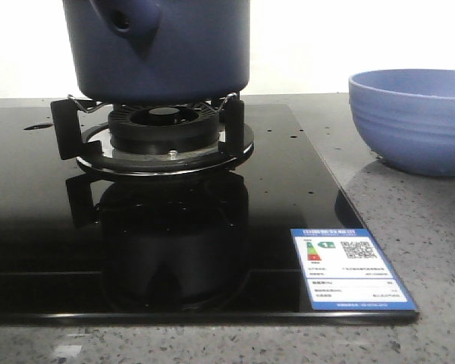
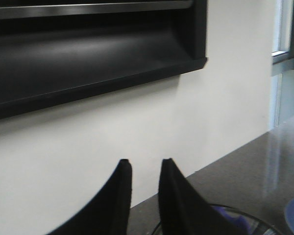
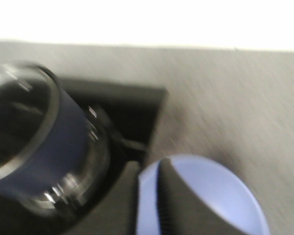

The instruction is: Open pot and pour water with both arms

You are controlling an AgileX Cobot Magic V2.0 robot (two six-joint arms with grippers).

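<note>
The dark navy pot (image 1: 163, 45) stands on the gas burner (image 1: 163, 125) at the back centre, its handle tab with a round hole facing me. No gripper shows in the front view. My left gripper (image 2: 145, 164) is open and empty, held in the air facing the white wall; a dark round rim with blue under it (image 2: 235, 218) shows just past one finger. My right gripper (image 3: 148, 169) is open and empty, above the counter between the pot (image 3: 44, 142) and the periwinkle bowl (image 3: 206, 196). This view is blurred.
The black glass hob (image 1: 45, 227) has an energy label (image 1: 349, 269) at its front right corner. The periwinkle ribbed bowl (image 1: 413, 121) stands on the grey speckled counter to the right. A black range hood (image 2: 88, 54) hangs on the wall.
</note>
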